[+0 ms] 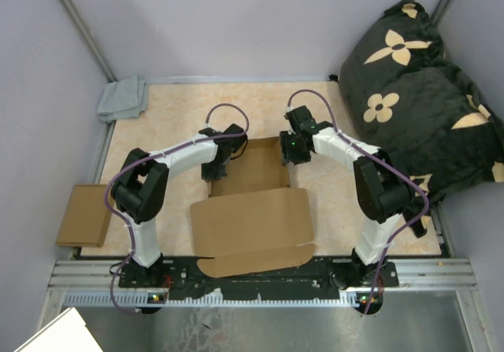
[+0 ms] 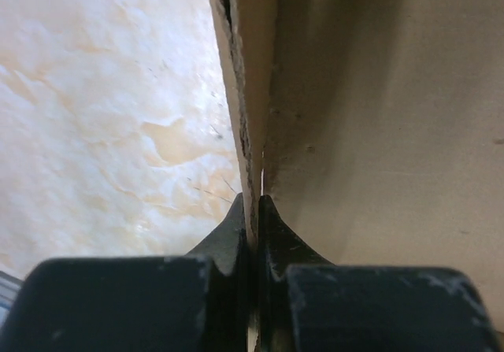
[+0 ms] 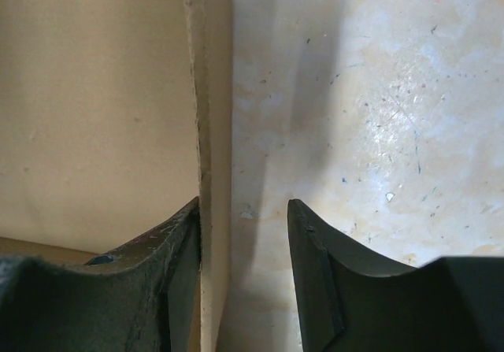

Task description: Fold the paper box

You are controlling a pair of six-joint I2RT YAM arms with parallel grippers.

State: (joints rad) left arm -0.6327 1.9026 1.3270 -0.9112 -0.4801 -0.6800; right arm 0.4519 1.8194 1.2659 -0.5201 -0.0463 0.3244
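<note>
The paper box (image 1: 252, 218) is plain brown cardboard in the middle of the table, its wide lid panel toward the near edge and its tray part between the two arms. My left gripper (image 1: 214, 165) is shut on the box's raised left side wall (image 2: 250, 108), pinched edge-on between the fingers. My right gripper (image 1: 290, 153) is open and straddles the raised right side wall (image 3: 213, 131): one finger (image 3: 177, 250) lies inside against the wall, the other finger (image 3: 315, 250) stands outside over the table.
A grey folded cloth (image 1: 124, 98) lies at the far left corner. A small brown cardboard piece (image 1: 84, 214) lies off the left edge. A black flowered cushion (image 1: 425, 92) fills the right side. The tabletop (image 1: 173, 116) is beige marbled.
</note>
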